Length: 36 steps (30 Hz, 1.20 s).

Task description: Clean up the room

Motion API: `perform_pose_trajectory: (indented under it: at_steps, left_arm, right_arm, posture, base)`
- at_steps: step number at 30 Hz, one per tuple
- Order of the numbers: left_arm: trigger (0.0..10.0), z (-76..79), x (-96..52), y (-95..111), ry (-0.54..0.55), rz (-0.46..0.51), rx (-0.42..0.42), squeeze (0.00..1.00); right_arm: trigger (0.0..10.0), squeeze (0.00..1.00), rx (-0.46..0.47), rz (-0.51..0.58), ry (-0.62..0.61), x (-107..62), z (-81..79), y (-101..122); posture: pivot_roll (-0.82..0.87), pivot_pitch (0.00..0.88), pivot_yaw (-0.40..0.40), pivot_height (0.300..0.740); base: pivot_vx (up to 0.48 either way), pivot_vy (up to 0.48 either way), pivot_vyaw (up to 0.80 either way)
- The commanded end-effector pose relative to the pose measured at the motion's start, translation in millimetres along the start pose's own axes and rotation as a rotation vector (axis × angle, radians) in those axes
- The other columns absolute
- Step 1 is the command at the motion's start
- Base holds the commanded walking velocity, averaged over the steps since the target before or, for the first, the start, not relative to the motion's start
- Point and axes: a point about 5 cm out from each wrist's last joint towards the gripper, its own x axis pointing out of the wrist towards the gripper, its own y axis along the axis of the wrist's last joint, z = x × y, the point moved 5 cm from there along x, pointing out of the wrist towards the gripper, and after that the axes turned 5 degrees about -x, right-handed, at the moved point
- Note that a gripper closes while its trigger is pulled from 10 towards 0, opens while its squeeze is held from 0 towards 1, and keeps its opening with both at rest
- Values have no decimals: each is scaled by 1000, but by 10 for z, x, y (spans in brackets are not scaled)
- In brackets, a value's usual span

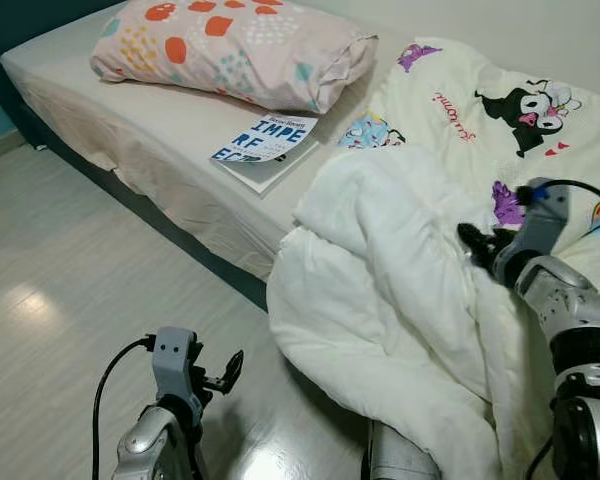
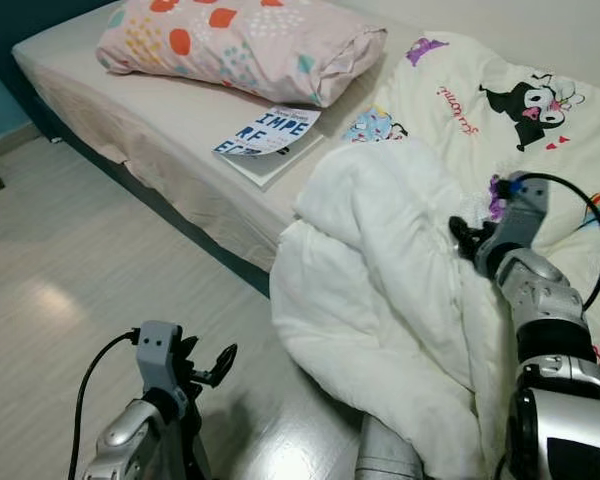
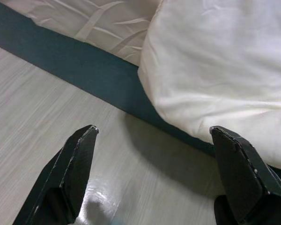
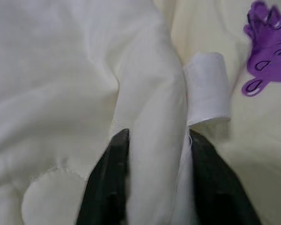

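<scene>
With the right claw [image 1: 477,243] pinched on a fold of the white blanket [image 1: 400,270] spilling off the bed [image 1: 130,120] at centre right, drawing it smoothly back up should help, while the left claw [image 1: 225,372] hangs open, empty, lower left.

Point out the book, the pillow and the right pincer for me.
book [image 1: 270,140]: left eye view, on its printed cover.
pillow [image 1: 230,45]: left eye view, middle of its patterned case.
right pincer [image 4: 154,178]: right wrist view, on the duvet fold it pinches.

Pale wood-look floor [image 1: 70,300] with light glare; low bed [image 1: 130,120], dark teal base; white wall [image 1: 540,30].
</scene>
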Motion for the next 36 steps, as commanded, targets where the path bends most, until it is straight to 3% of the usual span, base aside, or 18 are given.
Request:
perform_pose_trajectory:
  at_steps: [1,6,12,15,16,17,19,21,24,25,26,28,29,30,33,34,35,36]
  left_arm:
    - [10000,14,-28,-86,9,-30,-19,0]
    - [10000,59,1,-100,3,-36,-27,0]
    - [10000,112,46,-100,-1,-35,-40,0]
    - [10000,130,67,-103,1,-34,-47,0]
    - [10000,130,67,-103,1,-34,-47,0]
    - [10000,127,70,-102,4,-32,-50,0]
    - [10000,125,74,-99,7,-31,-53,0]
    - [10000,128,91,-93,14,-27,-58,0]
    - [10000,133,97,-92,14,-27,-59,0]
    - [10000,144,104,-95,13,-27,-61,0]
    - [10000,144,104,-95,13,-27,-61,0]
    - [10000,170,113,-104,9,-27,-65,0]
    - [10000,170,113,-104,9,-27,-65,0]
    - [10000,190,122,-109,6,-28,-68,0]
    - [10000,219,135,-112,-1,-28,-70,0]
    - [10000,228,140,-112,-5,-27,-71,0]
    - [10000,233,142,-112,-6,-27,-72,0]
    - [10000,236,144,-114,-8,-29,-71,0]
  right_arm:
    - [0,0,-33,-54,63,1,-52,-58]
    - [0,0,-41,-40,149,-10,-143,13]
    - [0,0,-119,1,336,-79,-367,106]
    - [0,0,-246,-36,629,-315,-790,-8]
    - [0,0,-246,-36,629,-315,-790,-8]
    - [0,0,-293,-75,773,-473,-1005,-128]
    - [0,0,-312,-102,841,-563,-1109,-213]
    - [0,0,-345,-217,1081,-944,-1466,-588]
    - [0,0,-356,-261,1144,-1065,-1548,-733]
    - [0,0,-373,-307,1187,-1161,-1607,-899]
    - [0,0,-373,-307,1187,-1161,-1607,-899]
    - [0,0,-423,-380,1186,-1222,-1675,-1228]
    - [0,0,-423,-380,1186,-1222,-1675,-1228]
    - [10000,0,-466,-404,1125,-1154,-1654,-1364]
    - [10000,0,-495,-412,1022,-1036,-1603,-1450]
    - [10000,863,-487,-396,956,-952,-1552,-1422]
    - [10000,1000,-478,-387,911,-915,-1513,-1386]
    - [10000,1000,-470,-372,860,-874,-1461,-1337]
  posture:
    - [-87,288,24,429]
    - [-97,284,21,429]
    - [-112,274,7,429]
    - [-126,265,-5,429]
    - [-126,265,-5,429]
    - [-131,262,-9,429]
    - [-135,258,-14,429]
    - [-141,253,-22,429]
    - [-146,251,-24,429]
    - [-151,247,-27,429]
    - [-151,247,-27,429]
    - [-151,247,-27,429]
    - [-151,247,-27,429]
    - [-156,243,-26,429]
    - [-157,243,-26,429]
    - [-159,243,-26,429]
    - [-159,243,-26,429]
    - [-161,243,-27,429]
  base:
    - [0,0,0]
    - [0,0,0]
    - [0,0,0]
    - [0,0,0]
    - [0,0,0]
    - [0,0,0]
    - [0,0,0]
    - [0,0,0]
    - [0,0,0]
    - [0,0,0]
    - [0,0,0]
    - [0,0,0]
    - [0,0,0]
    - [0,0,0]
    - [0,0,0]
    - [0,0,0]
    - [0,0,0]
    - [0,0,0]
